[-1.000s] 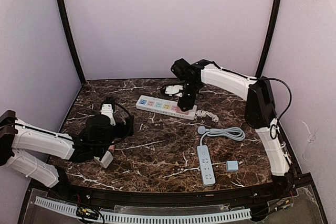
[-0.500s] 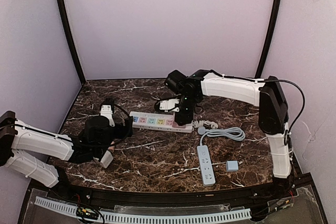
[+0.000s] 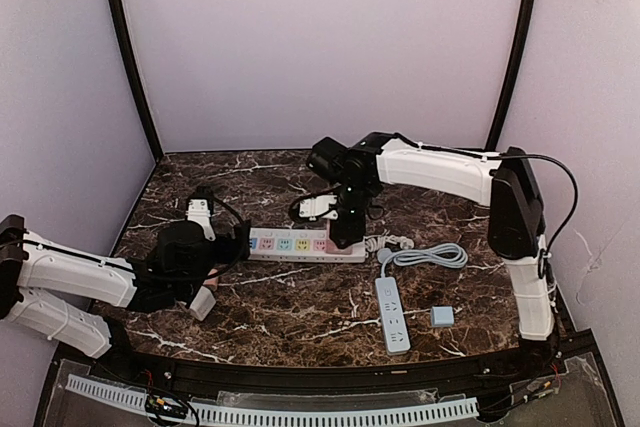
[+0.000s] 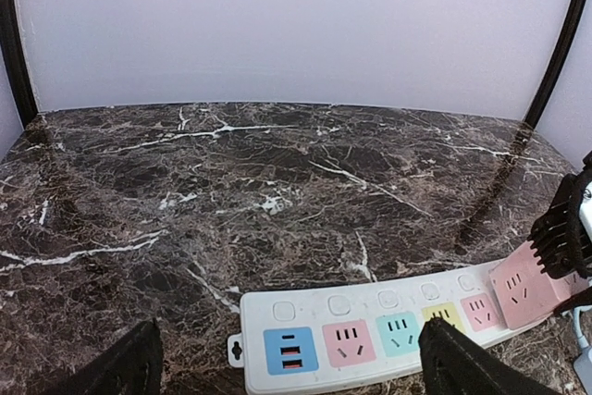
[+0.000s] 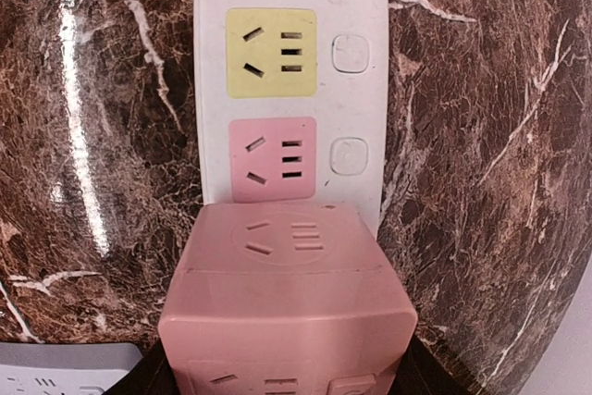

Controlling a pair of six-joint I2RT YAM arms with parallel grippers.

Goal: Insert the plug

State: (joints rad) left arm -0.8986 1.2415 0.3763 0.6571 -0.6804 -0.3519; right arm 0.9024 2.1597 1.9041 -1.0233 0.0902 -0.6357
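A white power strip [image 3: 290, 244] with coloured sockets lies across the middle of the table. The plug, a pink cube adapter [image 5: 289, 302], sits on the strip's right end beside the pink socket [image 5: 273, 158]. My right gripper [image 5: 287, 372] is shut on the cube, one dark finger on each side. Its prongs are hidden. My left gripper [image 4: 291, 367] is open and by the strip's left end [image 4: 287, 344], its fingers [image 4: 462, 363] spread wide with nothing between them. The pink cube [image 4: 525, 286] also shows at the right edge of the left wrist view.
A grey-blue power strip [image 3: 392, 314] with a coiled cable [image 3: 430, 255] lies near the front right, a small blue cube [image 3: 441, 316] beside it. The white strip's cord [image 3: 395, 242] trails right. Walls close the table at back and sides.
My right arm swung left and nearer with the pink cube, and the white strip came along, from the back centre to just in front of my left gripper. The left arm barely moved.
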